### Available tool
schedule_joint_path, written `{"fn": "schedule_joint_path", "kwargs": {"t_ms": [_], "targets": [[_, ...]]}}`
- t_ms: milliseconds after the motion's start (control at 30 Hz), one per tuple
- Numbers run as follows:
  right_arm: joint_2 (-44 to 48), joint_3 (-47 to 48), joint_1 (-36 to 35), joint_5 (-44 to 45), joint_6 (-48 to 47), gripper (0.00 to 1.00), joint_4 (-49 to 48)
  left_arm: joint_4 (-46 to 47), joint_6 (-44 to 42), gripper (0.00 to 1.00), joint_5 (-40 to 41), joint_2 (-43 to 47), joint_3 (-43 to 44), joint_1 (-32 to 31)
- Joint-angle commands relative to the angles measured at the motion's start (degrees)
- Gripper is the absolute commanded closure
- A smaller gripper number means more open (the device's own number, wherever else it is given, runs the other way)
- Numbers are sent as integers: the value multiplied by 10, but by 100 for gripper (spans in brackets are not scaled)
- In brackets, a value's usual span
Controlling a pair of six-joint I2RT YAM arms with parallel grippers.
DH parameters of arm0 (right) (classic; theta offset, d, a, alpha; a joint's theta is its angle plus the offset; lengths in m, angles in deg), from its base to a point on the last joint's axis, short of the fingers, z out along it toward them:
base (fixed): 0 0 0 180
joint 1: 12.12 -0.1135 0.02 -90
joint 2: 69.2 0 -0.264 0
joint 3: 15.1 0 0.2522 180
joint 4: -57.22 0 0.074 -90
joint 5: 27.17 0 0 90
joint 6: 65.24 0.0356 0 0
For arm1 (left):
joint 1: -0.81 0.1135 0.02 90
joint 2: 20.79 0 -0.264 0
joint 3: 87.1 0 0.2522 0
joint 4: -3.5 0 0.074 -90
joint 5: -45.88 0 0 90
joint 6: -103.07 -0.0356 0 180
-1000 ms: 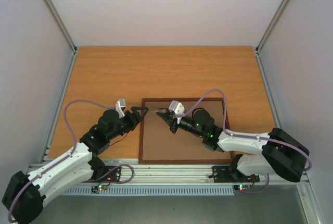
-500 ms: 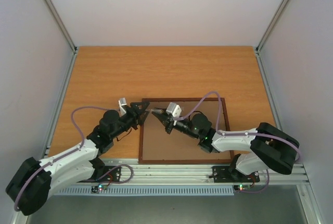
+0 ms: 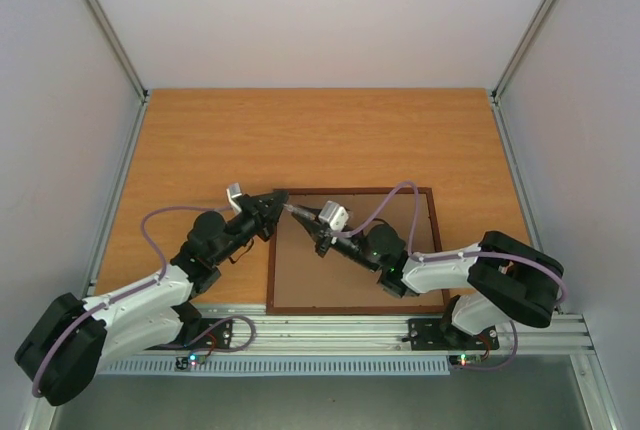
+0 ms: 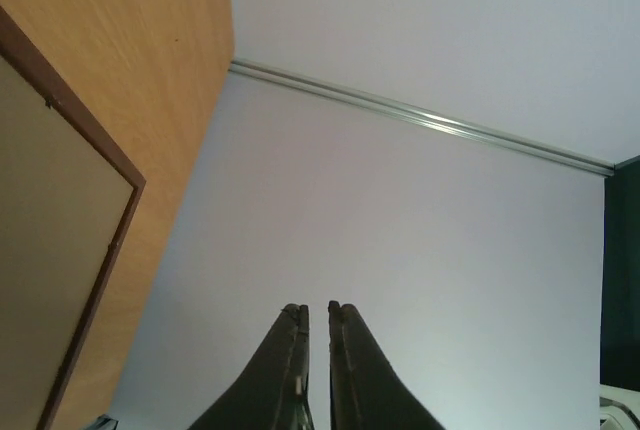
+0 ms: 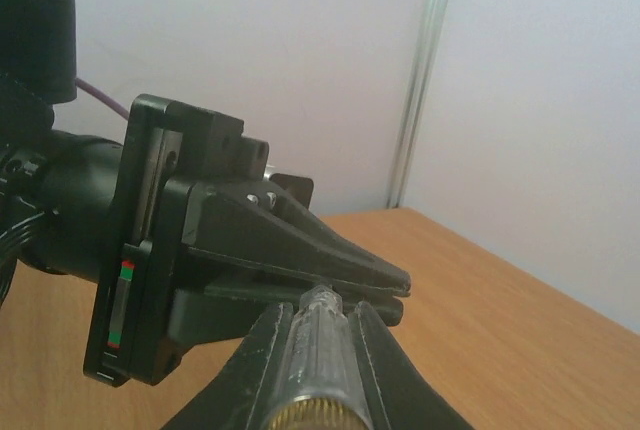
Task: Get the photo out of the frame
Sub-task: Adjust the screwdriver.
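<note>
Your right pincer point(image 5: 319, 318) clamps a clear rod point(image 5: 308, 352), plain only from its wrist; your left pincer point(image 4: 318, 308) is nearly closed, empty. The frame point(image 3: 271, 285) lies back-up at the desk's point(image 3: 330, 130) 6 o'clock, photo hidden.

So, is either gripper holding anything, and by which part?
Right gripper clamps a clear rod-like tool by its clear shaft; left gripper, shut, holds nothing visible.

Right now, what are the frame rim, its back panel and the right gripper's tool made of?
The frame rim looks like dull, dark reddish-brown wood. The back panel is matte brown, likely fibreboard or card; no grain shows. The tool in the right gripper has a clear glossy shaft, probably plastic, and a knurled brass-coloured collar, likely metal.
</note>
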Motion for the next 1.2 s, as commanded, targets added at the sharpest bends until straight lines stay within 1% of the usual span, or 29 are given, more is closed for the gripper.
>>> {"fn": "schedule_joint_path", "kwargs": {"t_ms": [0, 67, 200, 267, 300, 400, 500, 600, 667, 700, 767, 833, 900, 967, 1167], "targets": [[18, -10, -5, 29, -5, 98, -4, 41, -19, 99, 2, 3, -4, -4], [28, -12, -6, 30, -6, 94, 13, 43, -19, 99, 7, 2, -6, -4], [54, -12, -7, 16, -3, 84, 61, 53, -25, 100, 15, -3, -6, -4], [70, -12, -7, 12, 4, 73, 91, 53, -41, 100, 19, -3, -3, -4], [80, -11, -7, 12, 7, 70, 111, 50, -48, 99, 20, -4, -1, -3], [124, -7, -7, 2, 14, 66, 195, 35, -86, 100, 21, -4, 7, 1], [175, 9, -7, -4, 19, 62, 314, 16, -130, 99, 20, -4, 15, 6], [226, 44, -7, -1, 27, 62, 455, -2, -187, 99, 19, -6, 28, 8], [247, 79, -6, 2, 36, 61, 559, -36, -235, 100, 17, -5, 47, 8], [252, 99, -5, 0, 41, 62, 611, -51, -273, 100, 14, -5, 56, 8], [253, 138, -1, -12, 54, 66, 722, -72, -322, 99, 12, -6, 66, 8], [247, 168, 5, -25, 70, 69, 780, -80, -368, 100, 10, -6, 70, 8], [247, 176, 7, -29, 79, 69, 788, -82, -395, 100, 10, -4, 69, 8], [249, 173, 8, -27, 80, 69, 769, -84, -420, 100, 9, -3, 69, 8], [213, 179, 13, -24, 74, 69, 720, -79, -441, 99, 0, 8, 69, 8]]}}
